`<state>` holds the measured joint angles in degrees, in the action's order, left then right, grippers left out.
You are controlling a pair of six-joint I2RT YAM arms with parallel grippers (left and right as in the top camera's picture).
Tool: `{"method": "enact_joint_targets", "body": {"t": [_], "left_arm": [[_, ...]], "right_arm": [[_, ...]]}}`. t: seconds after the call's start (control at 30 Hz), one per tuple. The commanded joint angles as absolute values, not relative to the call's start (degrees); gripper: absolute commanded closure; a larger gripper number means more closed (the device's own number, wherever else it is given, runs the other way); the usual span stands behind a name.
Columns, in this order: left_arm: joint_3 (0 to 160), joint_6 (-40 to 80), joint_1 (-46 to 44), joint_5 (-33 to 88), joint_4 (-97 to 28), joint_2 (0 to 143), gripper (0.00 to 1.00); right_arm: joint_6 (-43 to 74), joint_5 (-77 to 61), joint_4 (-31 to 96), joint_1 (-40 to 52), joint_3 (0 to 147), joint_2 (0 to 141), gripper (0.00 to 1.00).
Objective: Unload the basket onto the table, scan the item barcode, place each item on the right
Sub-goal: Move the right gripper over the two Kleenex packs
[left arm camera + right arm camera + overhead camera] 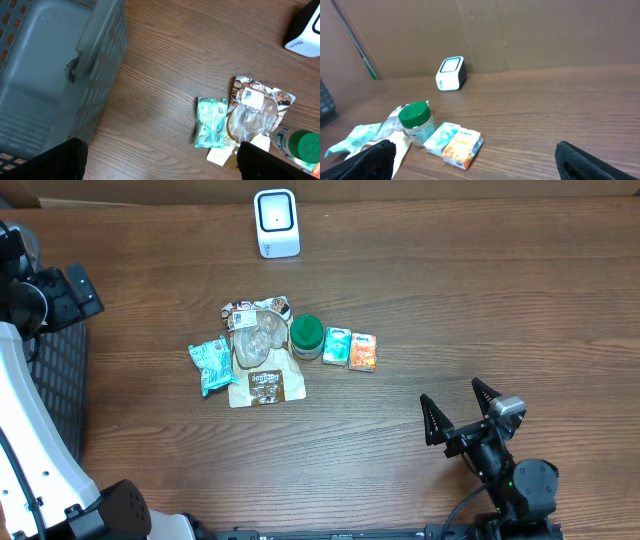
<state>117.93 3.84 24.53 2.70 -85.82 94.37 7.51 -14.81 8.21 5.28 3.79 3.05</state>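
The goods for scanning sit in one cluster, well apart from both pincers. From the right gripper (450, 392), whose jaws I see spread wide with nothing between them, the orange box (362, 352) is the closest piece, ahead and a little to the left. The teal box (337, 346) lies touching it on the far side. The green-lidded jar (306, 336) stands upright just beyond that. Past the jar are a clear packet (258, 340) resting on a brown bag (264, 383), then a teal pouch (211, 365) at the far end of the row. The scanner (276, 223) stands much farther ahead of this pincer, near the back edge of the table (480, 290), its window facing the cluster.

The left gripper (161, 150) is also fully spread and holds nothing. In its wrist view the teal pouch lies ahead, nearer the right-hand finger (275, 162). The clear packet and jar are farther that way, and the scanner is off at the upper right corner. The grey basket (50, 75) sits on the other side, by the left-hand finger.
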Motion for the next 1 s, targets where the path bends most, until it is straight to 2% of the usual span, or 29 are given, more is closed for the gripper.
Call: {"method": "enact_joint_targets", "body": {"t": [0.0, 0.27, 0.5, 0.87, 0.97], "left_arm": [[119.0, 2.5, 24.7, 1.9, -85.9, 94.5, 0.00], [119.0, 2.5, 24.7, 1.9, -85.9, 94.5, 0.01], [119.0, 2.5, 24.7, 1.9, -85.9, 94.5, 0.00], [119.0, 2.5, 24.7, 1.9, -85.9, 94.5, 0.01], [119.0, 2.5, 24.7, 1.9, -85.9, 94.5, 0.01]], "right_arm": [[7.7, -16.2, 9.1, 5.2, 11.6, 7.1, 0.00], [7.6, -20.8, 14.7, 5.2, 27.6, 24.1, 0.00], [7.2, -23.9, 25.4, 5.2, 41.5, 38.0, 0.00], [6.7, -27.1, 51.6, 5.2, 71.9, 61.8, 0.00], [3.0, -27.6, 60.9, 5.3, 80.4, 68.4, 0.00]]}}
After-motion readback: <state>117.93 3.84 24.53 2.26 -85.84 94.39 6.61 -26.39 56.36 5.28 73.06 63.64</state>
